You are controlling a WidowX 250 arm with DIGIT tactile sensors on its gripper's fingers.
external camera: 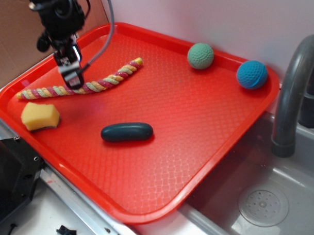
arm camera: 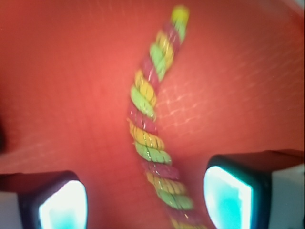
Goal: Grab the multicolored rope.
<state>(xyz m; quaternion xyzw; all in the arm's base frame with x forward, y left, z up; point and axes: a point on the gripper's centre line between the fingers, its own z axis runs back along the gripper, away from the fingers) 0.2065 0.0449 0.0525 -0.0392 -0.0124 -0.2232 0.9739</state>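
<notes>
My two fingers (arm camera: 62,202) stand apart, one on each side of the multicolored rope (arm camera: 151,119), nothing pinched between them yet. I judge this the moment just before the grasp: what's needed is a slight lowering if I'm not yet down, then a squeeze across the cord. The rope is a twisted cord of pink, yellow and pale green, gently curved, lying near the far left corner of a red tray (external camera: 198,129) with a fine waffle texture. Nearer lie a yellow sponge (external camera: 40,116) and a smooth dark oblong (external camera: 126,132)
</notes>
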